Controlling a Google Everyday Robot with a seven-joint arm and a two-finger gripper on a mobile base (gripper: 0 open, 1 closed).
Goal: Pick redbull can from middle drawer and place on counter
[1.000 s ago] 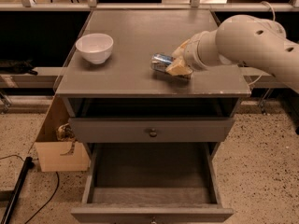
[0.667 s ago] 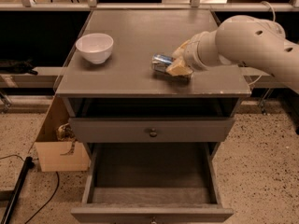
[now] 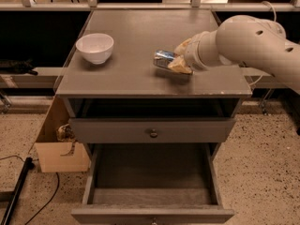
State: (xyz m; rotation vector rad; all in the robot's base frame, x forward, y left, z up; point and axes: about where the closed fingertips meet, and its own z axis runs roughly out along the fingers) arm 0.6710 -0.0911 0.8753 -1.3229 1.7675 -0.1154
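The redbull can [image 3: 163, 59], silver and blue, lies tilted on its side on the counter [image 3: 131, 36], right of centre and near the front edge. My gripper [image 3: 175, 56] reaches in from the right on the white arm [image 3: 248, 43]. Its tan fingers [image 3: 180, 66] sit on either side of the can's right end and are letting go of it at the counter surface. The middle drawer [image 3: 150, 175] is pulled out below, and its grey floor holds nothing.
A white bowl [image 3: 94, 47] stands on the counter's left side. The drawer with the brass knob [image 3: 153, 133] is closed above the open one. A cardboard box [image 3: 56, 149] and a black cable [image 3: 18, 191] are on the floor to the left.
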